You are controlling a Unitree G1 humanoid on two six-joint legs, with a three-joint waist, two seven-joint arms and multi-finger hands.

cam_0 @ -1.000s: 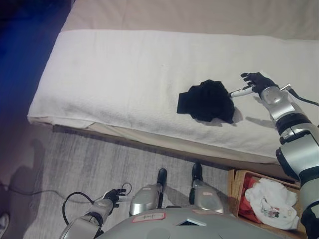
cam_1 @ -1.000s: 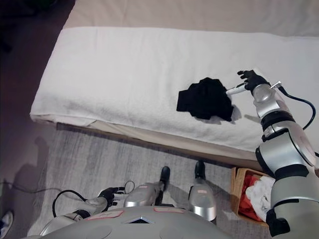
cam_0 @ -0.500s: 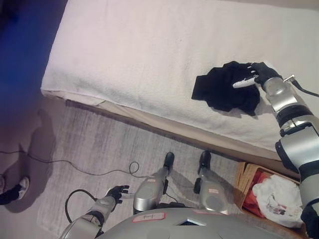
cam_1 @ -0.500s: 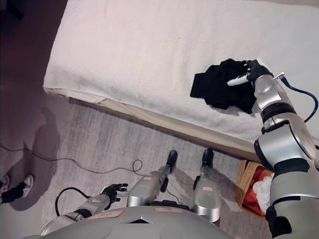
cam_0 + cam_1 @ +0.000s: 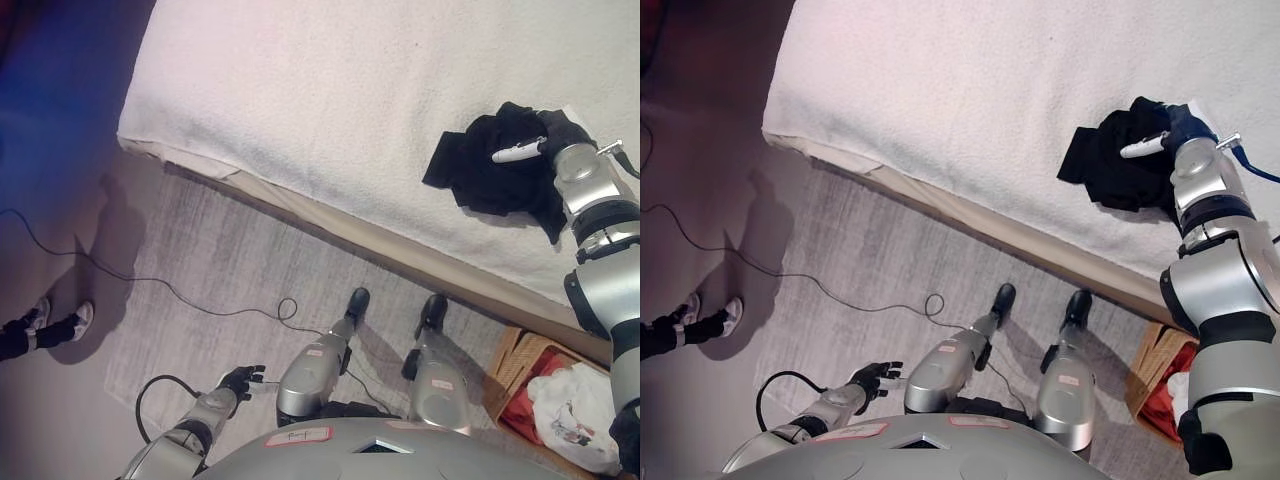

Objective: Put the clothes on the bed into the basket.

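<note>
Black garment [image 5: 490, 172] lies bunched on the white bed [image 5: 330, 90], far right. Right hand [image 5: 552, 132] is just over it, fingers spread. Left hand [image 5: 238, 382] hangs relaxed, near left. Basket [image 5: 520, 352] sits near right.

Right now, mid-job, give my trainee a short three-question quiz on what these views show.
1. True or false: the black garment lies on the bed.
2. Which hand is just over the garment? A. left hand B. right hand C. neither
3. Fill in: the basket on the floor already holds a ____ cloth over something red.

Key: 1 true; 2 B; 3 white.
</note>
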